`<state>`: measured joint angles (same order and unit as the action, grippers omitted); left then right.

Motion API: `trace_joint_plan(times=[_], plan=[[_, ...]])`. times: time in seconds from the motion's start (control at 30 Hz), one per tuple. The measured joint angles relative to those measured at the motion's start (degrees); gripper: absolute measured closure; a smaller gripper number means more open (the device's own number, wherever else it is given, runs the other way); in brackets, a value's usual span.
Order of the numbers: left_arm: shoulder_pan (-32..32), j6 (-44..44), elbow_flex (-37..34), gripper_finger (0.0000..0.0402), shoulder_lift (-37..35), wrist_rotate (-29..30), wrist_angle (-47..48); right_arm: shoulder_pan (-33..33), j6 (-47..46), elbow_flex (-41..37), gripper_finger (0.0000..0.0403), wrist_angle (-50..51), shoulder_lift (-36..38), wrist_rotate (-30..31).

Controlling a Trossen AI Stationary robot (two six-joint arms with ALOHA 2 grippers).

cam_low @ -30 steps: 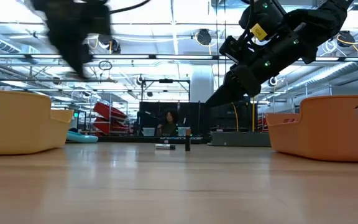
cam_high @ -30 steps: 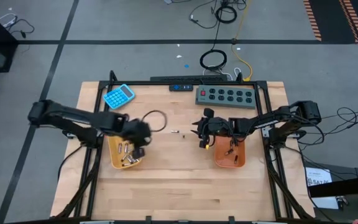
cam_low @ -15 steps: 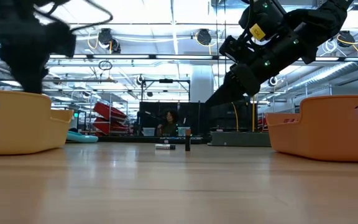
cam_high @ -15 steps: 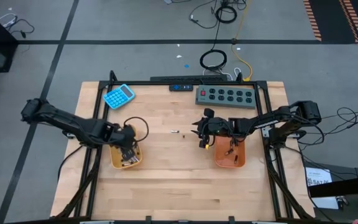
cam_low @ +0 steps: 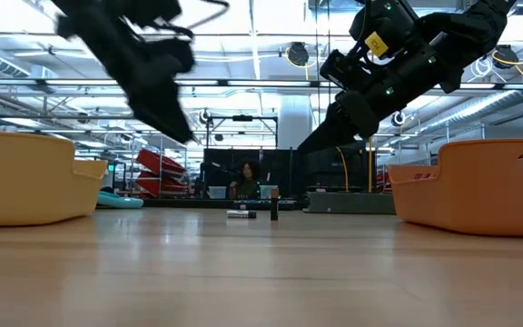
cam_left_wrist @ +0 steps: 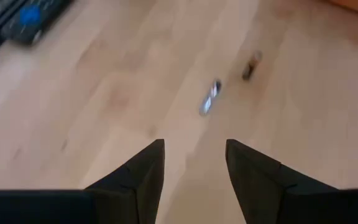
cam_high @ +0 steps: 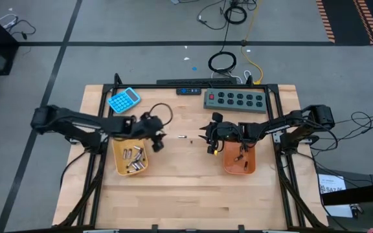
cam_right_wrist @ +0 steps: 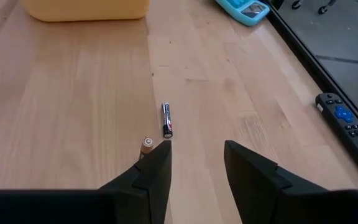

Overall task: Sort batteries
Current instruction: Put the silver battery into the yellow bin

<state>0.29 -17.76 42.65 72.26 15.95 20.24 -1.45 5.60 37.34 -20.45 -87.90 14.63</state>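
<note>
Two small cylindrical batteries remain loose on the light wooden counter [cam_high: 193, 194], near its middle between the two trays: a slim dark-and-silver cell lying flat [cam_right_wrist: 166, 119] and, just beside it, a shorter copper-topped cell standing upright [cam_right_wrist: 146, 145]. In the low view they appear as a lying cell [cam_low: 241, 213] and an upright one [cam_low: 274, 212]; in the high view they read as two small marks [cam_high: 184, 137].

The yellow plastic tray [cam_high: 117, 166] on the left side holds several silvery batteries [cam_high: 133, 160]. The orange plastic tray [cam_high: 250, 167] on the right side holds a few dark cells [cam_high: 241, 155].

The left gripper [cam_left_wrist: 192, 163] is above the counter just beyond the yellow tray's inner top corner, aimed toward the loose cells; its jaws are spread apart and empty.

The right gripper [cam_right_wrist: 196, 163] is raised beside the orange tray's inner edge, facing the same two cells; its jaws are likewise apart and hold nothing
</note>
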Motion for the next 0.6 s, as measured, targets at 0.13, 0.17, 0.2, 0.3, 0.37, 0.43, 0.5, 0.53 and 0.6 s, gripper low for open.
trace_joint_plan(times=[0.13, 0.17, 0.2, 0.3, 0.37, 0.43, 0.5, 0.53, 0.6], plan=[[3.67, 6.62, 0.0, 0.022, 8.14, -2.68, -12.14, 0.0, 0.52, 0.0, 0.0264, -0.02, 0.0, 0.0], [4.27, 8.07, 0.0, 0.022, 10.05, -3.15, -15.16, 0.0, 0.55, 0.0, 0.0264, 0.0, 0.0, 0.0], [4.8, 9.5, 0.0, 0.022, 11.89, -3.85, -17.87, 0.0, 0.55, 0.0, 0.0264, 0.0, 0.0, 0.0], [6.06, 13.68, 0.02, 0.022, 16.86, -6.77, -23.99, 0.0, 0.5, 0.0, 0.0264, 0.03, 0.0, 0.0], [6.77, 15.6, 0.65, 0.022, 19.79, -8.72, -24.2, 0.0, 0.38, 0.0, 0.0264, 0.07, 0.0, 0.0], [7.36, 16.84, 1.61, 0.0219, 22.37, -10.08, -24.21, 0.01, 0.41, 0.0, 0.0264, 0.05, 0.0, -0.02], [7.81, 17.8, 2.73, 0.0219, 24.6, -11.7, -24.37, 0.0, 0.47, 0.0, 0.0264, 0.06, 0.0, -0.02], [7.93, 18.37, 3.29, 0.0219, 25.56, -12.44, -24.63, 0.0, 0.51, 0.0, 0.0264, 0.05, 0.0, -0.02], [8.01, 18.78, 4.21, 0.0219, 27.32, -13.28, -25.23, 0.0, 0.52, 0.0, 0.0264, 0.06, 0.0, -0.02]])
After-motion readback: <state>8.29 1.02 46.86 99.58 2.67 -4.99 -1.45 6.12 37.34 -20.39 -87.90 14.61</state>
